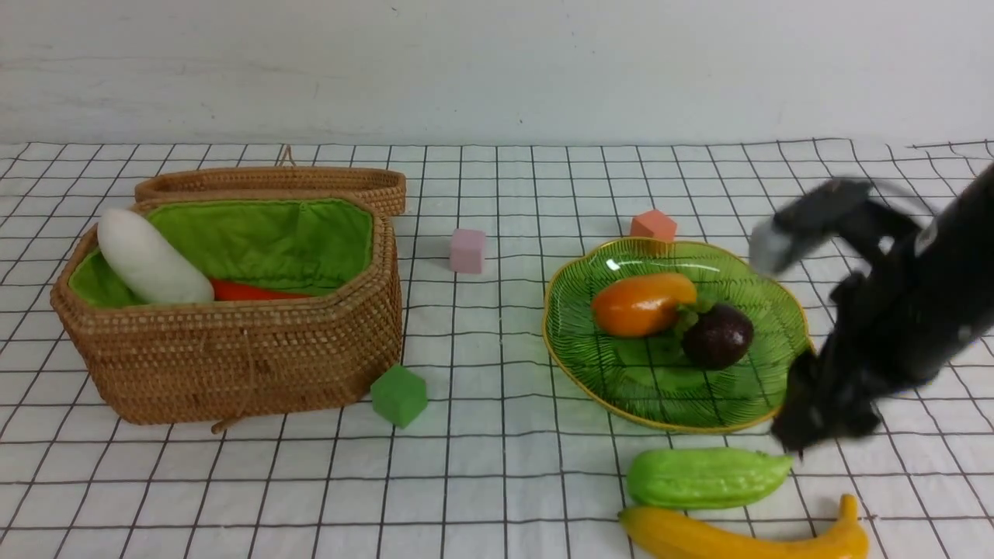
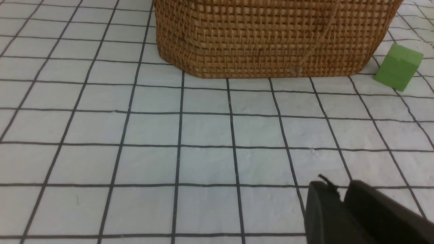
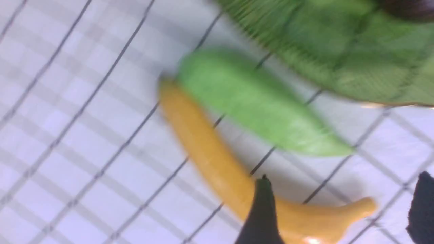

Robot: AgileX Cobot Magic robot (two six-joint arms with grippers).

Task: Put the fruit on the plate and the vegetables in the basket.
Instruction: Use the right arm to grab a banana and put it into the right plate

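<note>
**Two vegetables in the basket, two fruits plated; one of each waits on the cloth under the right arm.**

The basket [image 1: 233, 365] sits at 9 o'clock on the cloth with its lid [image 1: 272, 182] thrown back so it can be loaded. The radish [image 1: 147, 260] leans at its 9 o'clock rim and the red-orange pepper [image 1: 252, 292] lies beside it. The left gripper [image 2: 339, 193] waits low before the basket's near wall, jaws narrow and empty, probably parked out of the way. At 3 o'clock the plate [image 1: 660, 388] carries the mango [image 1: 641, 303] touching the mangosteen [image 1: 718, 335]. The gourd [image 1: 703, 477] and banana [image 1: 738, 537] lie side by side on the cloth at the plate's 6 o'clock. The right gripper [image 3: 342, 189], blurred, hangs over the banana's stem end with jaws wide and empty, likely lining up to take that fruit.
</note>
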